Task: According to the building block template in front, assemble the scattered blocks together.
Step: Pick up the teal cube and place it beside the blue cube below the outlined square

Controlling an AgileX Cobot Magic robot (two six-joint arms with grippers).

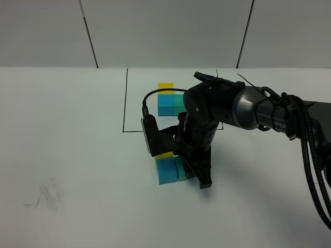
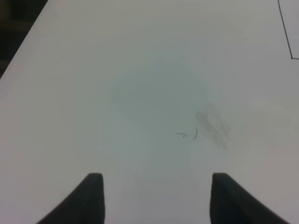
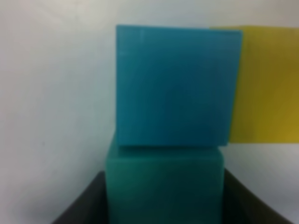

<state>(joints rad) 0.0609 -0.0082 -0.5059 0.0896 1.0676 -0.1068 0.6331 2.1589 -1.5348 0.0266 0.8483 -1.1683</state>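
You have six cubes on the bench (image 1: 67, 155) — two yellow, two blue, two teal-green. Three sit as the building block template (image 1: 170, 101) inside one black drawn rectangle (image 1: 124, 103); three more — the scattered blocks (image 1: 168, 170) — lie nearer you: one yellow block (image 3: 261, 84), one blue block (image 3: 175, 86), one teal-green block (image 3: 163, 186). You can count two arms, each with one gripper.

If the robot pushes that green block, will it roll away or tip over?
Probably neither. The green block is a cube with flat faces, so it should slide, not roll. It sits low between the right gripper fingers, so tipping seems unlikely. It touches the blue block, so a push would likely shove that along too.
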